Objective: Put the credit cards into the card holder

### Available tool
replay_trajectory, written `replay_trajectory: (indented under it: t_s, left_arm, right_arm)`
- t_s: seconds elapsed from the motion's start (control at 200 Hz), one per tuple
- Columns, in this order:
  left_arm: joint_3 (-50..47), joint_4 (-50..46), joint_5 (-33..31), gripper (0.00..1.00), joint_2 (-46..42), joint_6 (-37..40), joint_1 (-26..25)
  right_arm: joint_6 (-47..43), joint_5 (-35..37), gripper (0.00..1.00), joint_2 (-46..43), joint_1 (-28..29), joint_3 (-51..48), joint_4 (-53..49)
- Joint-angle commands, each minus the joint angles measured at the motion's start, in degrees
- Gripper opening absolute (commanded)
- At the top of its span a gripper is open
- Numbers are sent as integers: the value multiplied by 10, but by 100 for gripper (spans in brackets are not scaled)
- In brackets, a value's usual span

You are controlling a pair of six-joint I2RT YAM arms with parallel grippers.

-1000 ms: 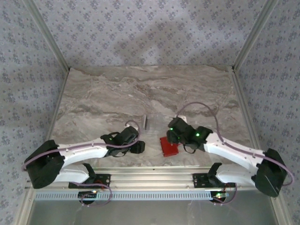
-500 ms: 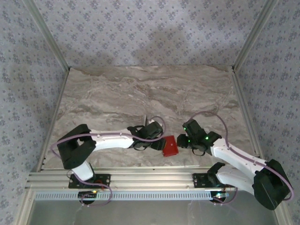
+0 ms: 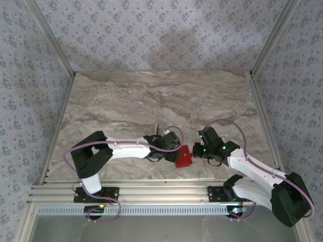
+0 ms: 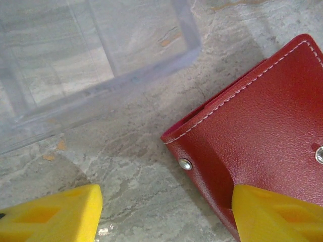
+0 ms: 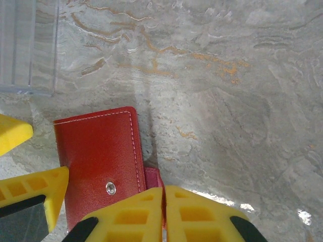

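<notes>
From above, the left arm and the right arm are both reaching in toward the middle of the marble surface. The red wallet is lying on the surface near the front edge, right between the two arm tips.

The left wrist camera is looking down at the left fingers. They are standing wide apart and holding nothing. One is hanging over bare marble and the other is sitting over the wallet's edge. A clear box is lying near the wallet, not touching it.

The right wrist camera is showing the right fingers pressed tight together. A thin red flap at the wallet's edge is running in between them, so they are pinching the wallet. The wallet is folded shut, with a silver snap showing on top.
</notes>
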Motion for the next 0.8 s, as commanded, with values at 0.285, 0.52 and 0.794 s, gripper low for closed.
replay_trajectory:
  t_s: [0.285, 0.52, 0.794]
  left_arm:
    - [1, -28, -28, 67, 11, 1, -3]
    - [-3, -35, -45, 67, 12, -5, -3]
    - [3, -28, -31, 67, 15, -4, -3]
  right_arm:
    - [-16, -38, 0, -5, -7, -12, 21]
    - [-15, -86, 0, -38, -3, -9, 36]
    - [-13, -99, 0, -9, 15, -2, 56]
